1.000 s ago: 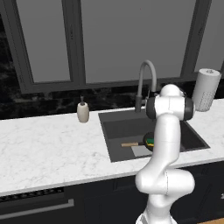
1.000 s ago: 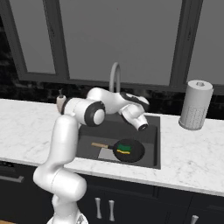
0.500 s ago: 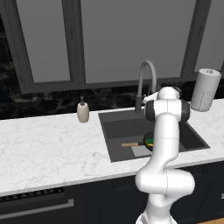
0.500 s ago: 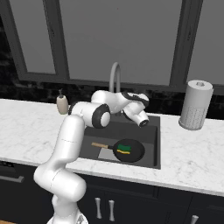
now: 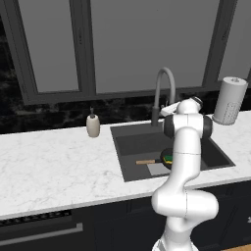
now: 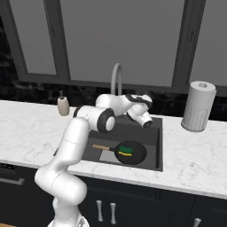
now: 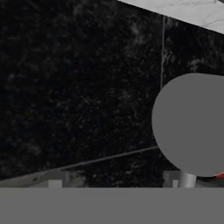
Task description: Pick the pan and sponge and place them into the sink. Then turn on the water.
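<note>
Pan (image 6: 131, 153) and sponge (image 6: 126, 150) in sink (image 6: 153, 146); tap (image 6: 116, 77) lever likely stiff, best nudged at its tip (gripper (image 6: 146, 120) state unclear).

We see a white marble countertop (image 5: 54, 166) under dark-framed windows (image 5: 147, 44). A beige soap bottle (image 5: 92, 125) stands at the back, left of the basin. A paper towel roll (image 6: 198, 106) stands upright at the right. Dark drawers (image 6: 133, 206) with handles sit below.

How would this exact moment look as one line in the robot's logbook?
pan: in sink | sponge: on pan | claw: near faucet | water: off
</note>
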